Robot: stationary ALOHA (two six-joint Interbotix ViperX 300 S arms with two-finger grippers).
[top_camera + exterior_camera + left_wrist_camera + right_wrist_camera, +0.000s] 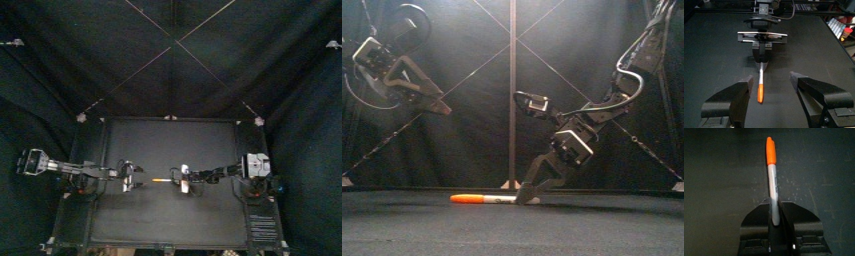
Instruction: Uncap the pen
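A marker pen with a grey barrel and an orange cap lies level at the table's surface, near the middle. My right gripper reaches down to the table and is shut on the barrel's end, with the cap pointing toward the left arm. The right wrist view shows the pen running straight out from between the closed jaws. My left gripper hangs high above the table, open and holding nothing. In its wrist view the pen lies below the gap between its fingers.
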